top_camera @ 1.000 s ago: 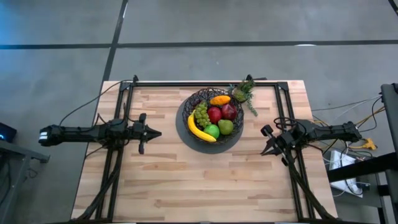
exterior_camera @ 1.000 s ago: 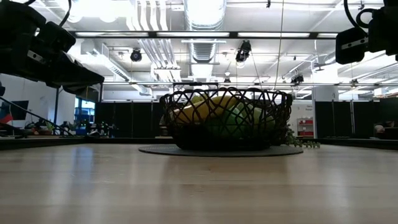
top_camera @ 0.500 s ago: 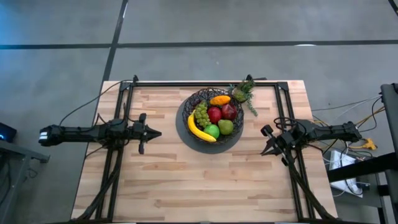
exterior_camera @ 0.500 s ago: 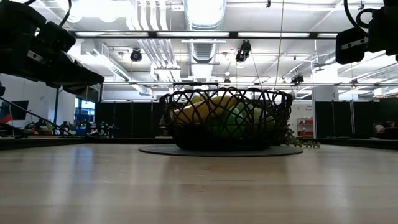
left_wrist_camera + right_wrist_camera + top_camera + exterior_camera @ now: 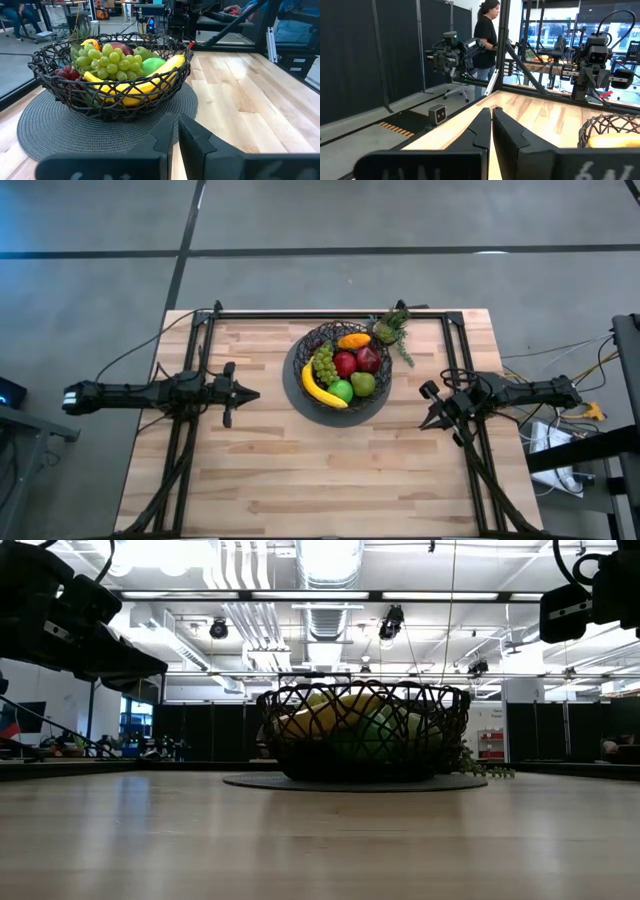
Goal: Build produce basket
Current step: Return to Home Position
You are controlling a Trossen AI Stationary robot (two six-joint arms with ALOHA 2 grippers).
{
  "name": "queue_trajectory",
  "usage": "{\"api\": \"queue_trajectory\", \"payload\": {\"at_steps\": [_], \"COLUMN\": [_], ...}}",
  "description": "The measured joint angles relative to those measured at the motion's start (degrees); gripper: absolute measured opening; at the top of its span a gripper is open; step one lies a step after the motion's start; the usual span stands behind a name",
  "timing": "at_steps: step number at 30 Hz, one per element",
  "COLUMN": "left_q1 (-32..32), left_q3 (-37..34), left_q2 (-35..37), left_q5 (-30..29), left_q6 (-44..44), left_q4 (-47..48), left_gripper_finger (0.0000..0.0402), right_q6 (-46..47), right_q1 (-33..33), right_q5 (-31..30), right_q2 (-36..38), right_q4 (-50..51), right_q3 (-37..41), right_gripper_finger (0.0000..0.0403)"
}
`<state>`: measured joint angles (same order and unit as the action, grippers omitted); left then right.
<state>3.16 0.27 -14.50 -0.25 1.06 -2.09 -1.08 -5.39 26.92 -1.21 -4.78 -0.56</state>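
Wire basket full, both claws pinched shut

The dark, see-through wire basket (image 5: 105, 95) sits on a grey mat (image 5: 290, 392) in the upper centre of the high view. It holds a banana (image 5: 318, 392), green grapes (image 5: 323, 365), a red apple (image 5: 345, 364), a green apple (image 5: 342, 390) and an orange piece (image 5: 353, 340). The left gripper (image 5: 176, 120) at centre-left and the right gripper (image 5: 491, 111) at centre-right both hold nothing, well apart from the basket.
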Motion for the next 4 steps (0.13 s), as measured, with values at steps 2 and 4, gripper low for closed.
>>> {"api": "queue_trajectory", "payload": {"at_steps": [2,4], "left_q1": [0.0,0.0], "left_q3": [0.0,0.0], "left_q2": [0.0,0.0], "left_q5": [0.0,0.0], "left_q6": [0.0,0.0], "left_q4": [0.0,0.0], "left_gripper_finger": [0.0010,0.0010], "right_q6": [0.0,0.0], "right_q1": [0.0,0.0], "right_q5": [0.0,0.0], "right_q2": [0.0,0.0], "right_q4": [0.0,0.0], "right_q3": [0.0,0.0], "right_gripper_finger": [0.0009,0.0009]}}
